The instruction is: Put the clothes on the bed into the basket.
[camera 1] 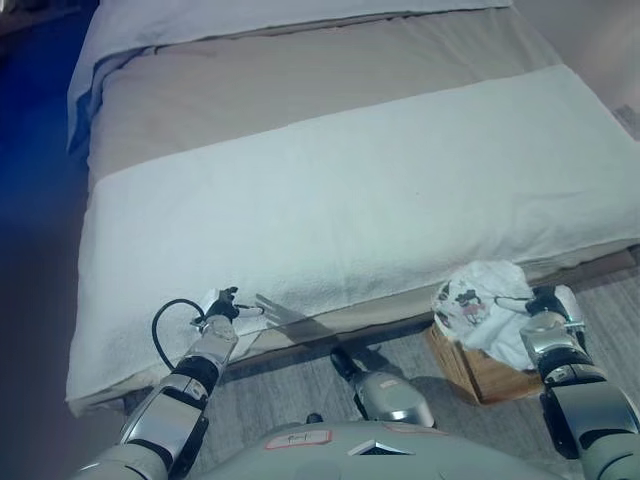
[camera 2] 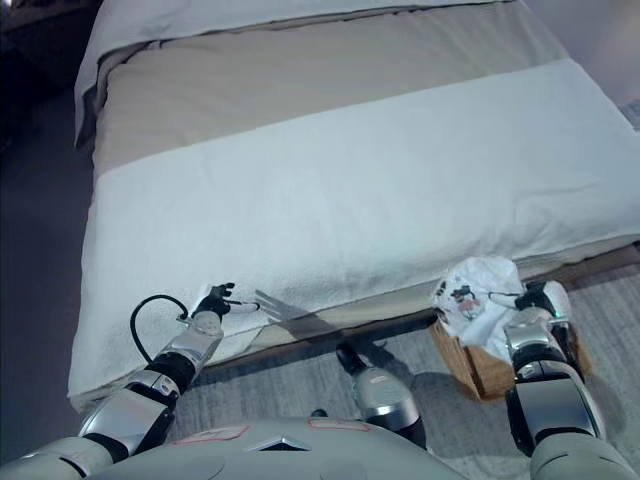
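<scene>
Progress check. The bed [camera 1: 340,190] carries a white blanket [camera 1: 330,215] across its near half and a beige cover [camera 1: 300,80] beyond it; we see no loose garment left on either. A white cloth [camera 2: 478,292] with a dark print is at the basket [camera 2: 478,368], which stands on the floor [camera 2: 290,385] at the near right, just beside the bed edge.

Right hand [camera 2: 537,300] rests at the cloth's right side, touching it; whether its fingers clamp the fabric we cannot tell (they are partly hidden by the folds). Left hand [camera 2: 216,301] lies at the near left blanket edge, fingers straight and apart, gripping nothing.

Judgement: task looks nearly done; what remains is releasing the cloth and withdrawing.

Writing: the print on the cloth is too small to read.
</scene>
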Robot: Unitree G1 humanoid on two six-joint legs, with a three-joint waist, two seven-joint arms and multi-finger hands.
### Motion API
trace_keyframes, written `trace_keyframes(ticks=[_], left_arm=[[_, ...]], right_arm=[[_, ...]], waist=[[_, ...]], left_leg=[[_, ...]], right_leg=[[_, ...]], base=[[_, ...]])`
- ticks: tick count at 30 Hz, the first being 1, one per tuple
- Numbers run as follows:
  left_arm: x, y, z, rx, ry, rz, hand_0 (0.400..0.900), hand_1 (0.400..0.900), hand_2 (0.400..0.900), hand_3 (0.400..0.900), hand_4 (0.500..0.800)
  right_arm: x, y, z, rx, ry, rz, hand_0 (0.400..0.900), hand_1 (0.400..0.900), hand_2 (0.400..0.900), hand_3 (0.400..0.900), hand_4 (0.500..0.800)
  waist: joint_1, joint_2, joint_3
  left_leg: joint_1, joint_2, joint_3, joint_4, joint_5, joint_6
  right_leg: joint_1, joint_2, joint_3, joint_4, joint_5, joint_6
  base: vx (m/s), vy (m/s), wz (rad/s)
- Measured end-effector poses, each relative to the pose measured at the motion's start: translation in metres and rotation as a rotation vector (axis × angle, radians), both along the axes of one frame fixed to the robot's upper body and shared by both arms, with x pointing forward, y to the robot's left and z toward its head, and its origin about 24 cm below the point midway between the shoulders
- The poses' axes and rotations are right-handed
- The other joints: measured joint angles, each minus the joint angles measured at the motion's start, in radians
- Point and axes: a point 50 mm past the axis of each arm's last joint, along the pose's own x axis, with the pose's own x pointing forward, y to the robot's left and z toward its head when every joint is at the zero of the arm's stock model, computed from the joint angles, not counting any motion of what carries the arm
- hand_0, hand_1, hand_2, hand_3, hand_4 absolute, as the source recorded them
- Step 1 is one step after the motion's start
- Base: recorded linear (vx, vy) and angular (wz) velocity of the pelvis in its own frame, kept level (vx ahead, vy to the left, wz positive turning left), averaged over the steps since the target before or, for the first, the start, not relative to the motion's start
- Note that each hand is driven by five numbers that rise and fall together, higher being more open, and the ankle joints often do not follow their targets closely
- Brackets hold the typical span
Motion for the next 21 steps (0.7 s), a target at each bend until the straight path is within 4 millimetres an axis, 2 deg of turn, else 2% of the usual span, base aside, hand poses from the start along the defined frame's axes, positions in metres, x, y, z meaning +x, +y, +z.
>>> trace_keyframes(ticks=[3, 7, 8, 15, 21], left_arm=[[0.000, 0.000, 0.000, -0.004, 0.005, -0.004, 0.900, 0.900, 0.900, 0.900, 0.800], [0.000, -0.002, -0.001, -0.006, 0.007, -0.013, 0.900, 0.900, 0.900, 0.900, 0.800], [0.000, -0.003, -0.001, -0.007, 0.006, -0.017, 0.900, 0.900, 0.900, 0.900, 0.800], [0.001, -0.013, 0.000, -0.025, -0.003, -0.062, 0.900, 0.900, 0.900, 0.900, 0.800], [0.001, -0.014, -0.001, -0.038, 0.000, -0.067, 0.900, 0.900, 0.900, 0.900, 0.800]], right_arm=[[-0.015, -0.014, 0.001, -0.014, 0.032, -0.063, 0.400, 0.400, 0.400, 0.400, 0.500], [-0.024, -0.029, 0.008, -0.046, 0.054, -0.100, 0.400, 0.400, 0.400, 0.400, 0.500], [-0.026, -0.034, 0.012, -0.055, 0.060, -0.111, 0.900, 0.900, 0.900, 0.900, 0.800], [-0.045, -0.068, 0.035, -0.098, 0.085, -0.227, 0.900, 0.900, 0.900, 0.900, 0.800], [-0.044, -0.076, 0.045, -0.111, 0.071, -0.231, 0.900, 0.900, 0.900, 0.900, 0.800]], waist=[[0.001, 0.012, -0.008], [0.002, 0.033, -0.018], [0.003, 0.042, -0.017], [0.003, 0.099, -0.005], [0.004, 0.120, 0.006]], left_leg=[[-0.001, 0.001, -0.004, 0.003, 0.000, 0.000], [-0.011, -0.002, -0.007, 0.014, 0.000, 0.000], [-0.012, -0.003, -0.011, 0.015, 0.000, 0.000], [-0.021, -0.013, -0.046, 0.031, 0.000, 0.000], [-0.022, -0.016, -0.064, 0.033, 0.000, 0.000]], right_leg=[[0.002, -0.001, -0.003, -0.002, 0.000, -0.001], [0.004, -0.010, -0.014, -0.012, -0.003, -0.004], [0.005, -0.013, -0.019, -0.016, -0.003, -0.004], [0.026, -0.041, -0.057, -0.038, -0.003, -0.005], [0.036, -0.051, -0.072, -0.048, -0.003, -0.005]], base=[[0.00, -0.015, 0.10], [0.01, 0.001, 0.10], [0.02, -0.003, 0.08], [0.01, -0.008, 0.20], [-0.02, -0.018, 0.15]])
